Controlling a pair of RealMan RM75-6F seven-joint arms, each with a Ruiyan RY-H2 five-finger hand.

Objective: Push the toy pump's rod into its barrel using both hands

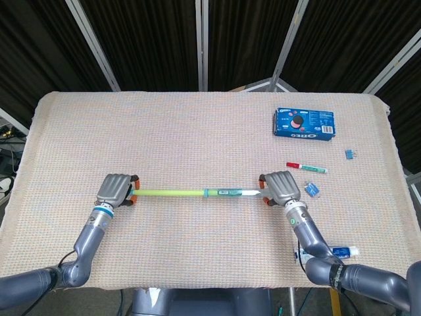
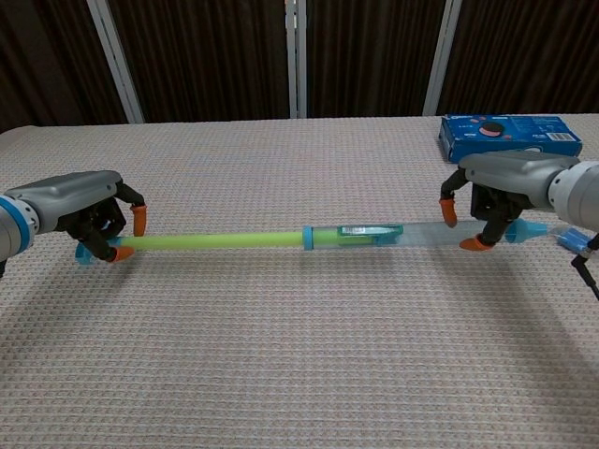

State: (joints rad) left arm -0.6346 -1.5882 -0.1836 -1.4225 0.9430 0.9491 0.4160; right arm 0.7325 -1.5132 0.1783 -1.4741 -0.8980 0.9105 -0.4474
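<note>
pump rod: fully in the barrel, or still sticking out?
Still out. A long stretch of green rod shows between the left hand and the clear barrel; the right hand holds the barrel's far end.

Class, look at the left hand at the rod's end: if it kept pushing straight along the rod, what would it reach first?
The left hand would probably first meet the barrel's blue collar, where the green rod enters the barrel.

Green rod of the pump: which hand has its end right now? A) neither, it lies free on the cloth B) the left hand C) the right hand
B: the left hand grips the end of the green rod, while the right hand holds the clear barrel at the other end.
</note>
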